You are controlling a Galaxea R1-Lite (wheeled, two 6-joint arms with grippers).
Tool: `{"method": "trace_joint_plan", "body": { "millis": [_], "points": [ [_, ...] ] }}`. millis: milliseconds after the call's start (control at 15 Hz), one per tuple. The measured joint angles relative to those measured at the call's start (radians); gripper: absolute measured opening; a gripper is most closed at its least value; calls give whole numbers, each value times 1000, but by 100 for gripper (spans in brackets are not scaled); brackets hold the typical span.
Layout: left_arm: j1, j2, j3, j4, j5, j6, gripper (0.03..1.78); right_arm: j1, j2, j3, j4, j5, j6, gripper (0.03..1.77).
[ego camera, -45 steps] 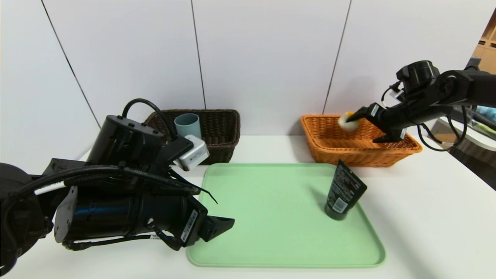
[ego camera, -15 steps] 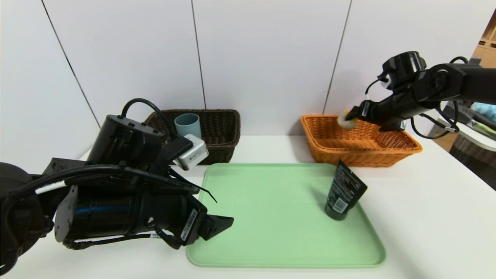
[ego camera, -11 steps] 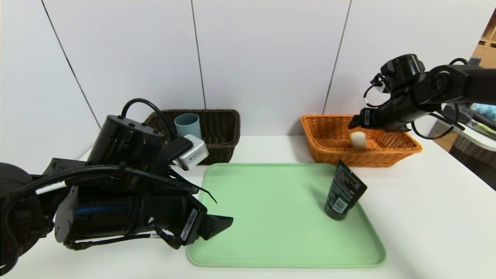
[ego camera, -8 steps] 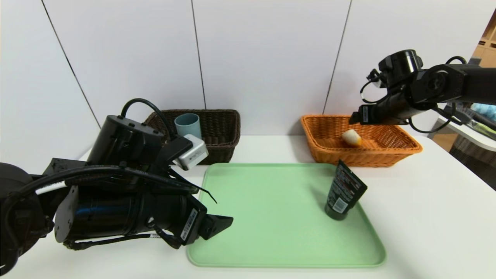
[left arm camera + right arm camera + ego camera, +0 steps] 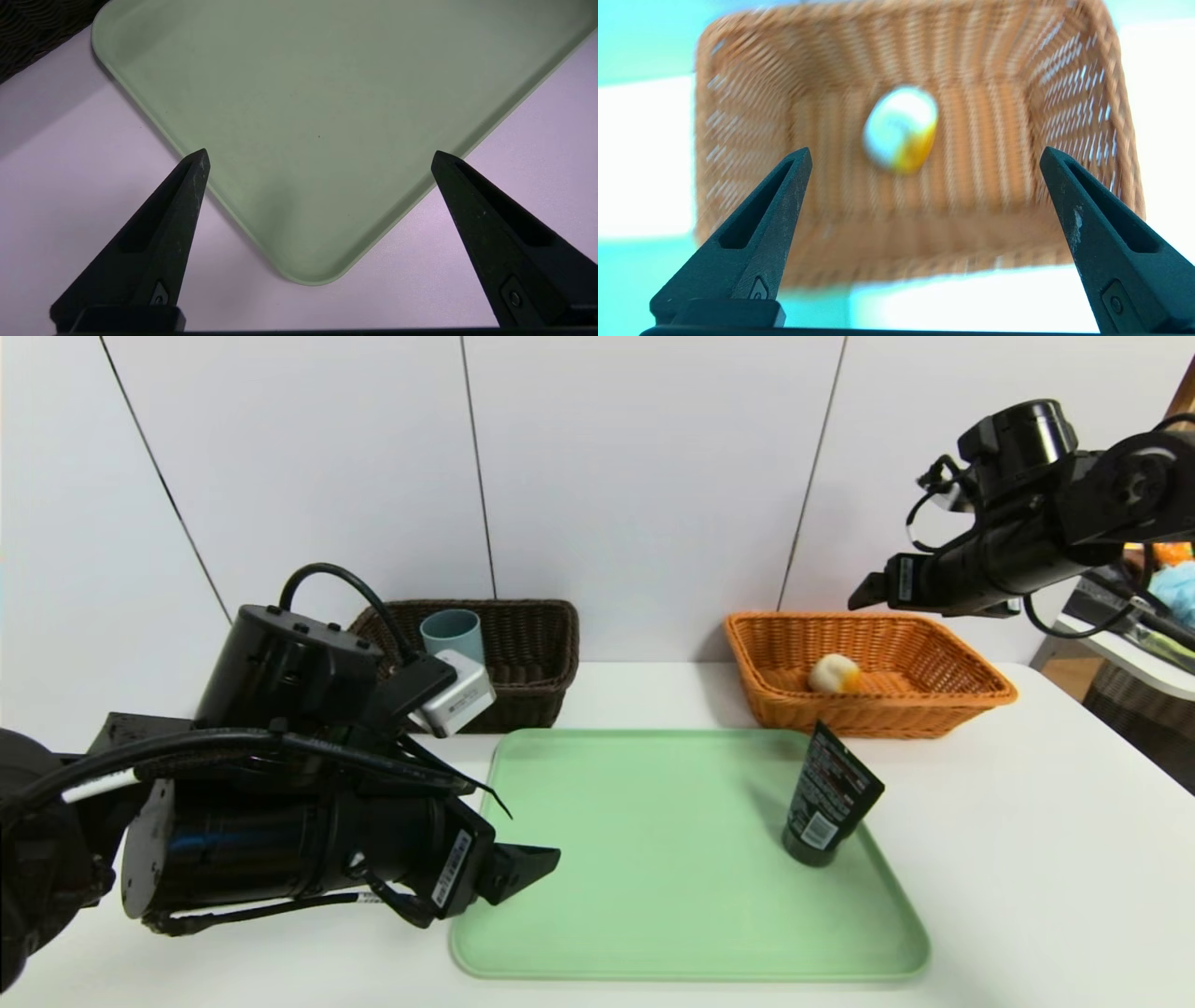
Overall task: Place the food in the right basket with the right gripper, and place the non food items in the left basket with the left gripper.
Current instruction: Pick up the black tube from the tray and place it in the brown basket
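A white and yellow food piece lies on the floor of the orange right basket. My right gripper hangs open and empty above that basket's far right side. A black tube stands tilted on the green tray, near its right edge. The dark brown left basket holds a grey-blue cup. My left gripper is open and empty, low over the near left corner of the tray.
White wall panels rise right behind both baskets. White table surrounds the tray. Beyond the table's right edge stand a dark wicker bin and clutter. The left arm's bulky body covers the table's left front.
The right gripper let go of the food piece, which dropped into the orange basket and rolled a little. The right gripper then rose and drew back to the right. The left arm barely shifted.
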Motion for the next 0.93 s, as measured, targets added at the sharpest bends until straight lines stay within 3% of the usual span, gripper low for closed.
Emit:
{"method": "trace_joint_plan", "body": {
  "millis": [333,600,933],
  "points": [
    [1,-53,14,3,44,-3,169,57,-182,0,264,26,64,170],
    [0,-120,34,7,103,-9,169,167,-331,15,470,27,155,170],
    [0,-183,85,6,198,-38,169,331,-444,175,525,23,279,170]
  ]
}}
